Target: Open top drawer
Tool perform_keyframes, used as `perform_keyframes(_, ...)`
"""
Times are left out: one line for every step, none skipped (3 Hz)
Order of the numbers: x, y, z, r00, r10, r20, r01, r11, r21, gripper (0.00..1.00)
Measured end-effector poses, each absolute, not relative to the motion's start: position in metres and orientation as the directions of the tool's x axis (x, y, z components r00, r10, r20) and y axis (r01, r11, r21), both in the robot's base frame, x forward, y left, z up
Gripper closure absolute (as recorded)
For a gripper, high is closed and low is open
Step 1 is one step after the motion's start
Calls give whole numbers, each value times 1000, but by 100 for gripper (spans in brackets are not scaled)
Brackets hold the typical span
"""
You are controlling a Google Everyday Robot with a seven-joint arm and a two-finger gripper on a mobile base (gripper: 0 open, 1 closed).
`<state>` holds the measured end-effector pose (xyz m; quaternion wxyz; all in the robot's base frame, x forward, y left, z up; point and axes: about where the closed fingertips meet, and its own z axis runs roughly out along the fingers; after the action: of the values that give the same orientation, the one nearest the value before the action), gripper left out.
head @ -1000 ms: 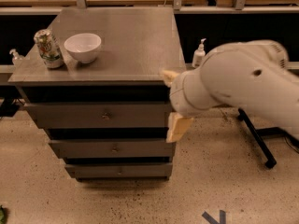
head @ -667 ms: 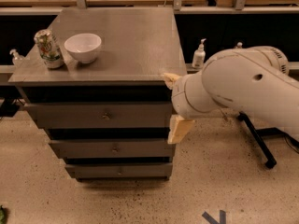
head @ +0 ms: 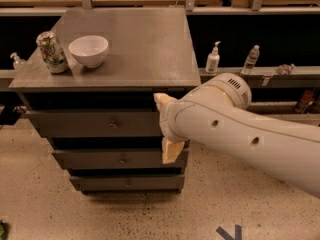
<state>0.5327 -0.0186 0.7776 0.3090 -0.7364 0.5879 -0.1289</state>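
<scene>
Even overhead light: soft sheen on the flat grey tabletop [head: 145, 49], black shadow beneath its lip. Cream claw [head: 166, 126], below its 5 o'clock corner, perhaps slightly blurred.

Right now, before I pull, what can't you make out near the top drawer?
Camera view only:
top drawer: right end hidden behind the arm.
gripper, open at that end: contact with the front hidden by its wrist.
Base of the arm: cut off by the right edge.
</scene>
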Motion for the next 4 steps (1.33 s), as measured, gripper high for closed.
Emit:
perform_keyframes(531, -8, 727, 282, -953, -106, -802, -173, -572, 0)
perform_keyframes(538, -4, 719, 272, -961, -59, -792, -189, -581, 0)
perform_keyframes(538, -5, 720, 271, -961, -58, -791, -188, -582, 0)
perform_keyframes(553, -5, 717, 275, -959, -67, -779, -181, -601, 0)
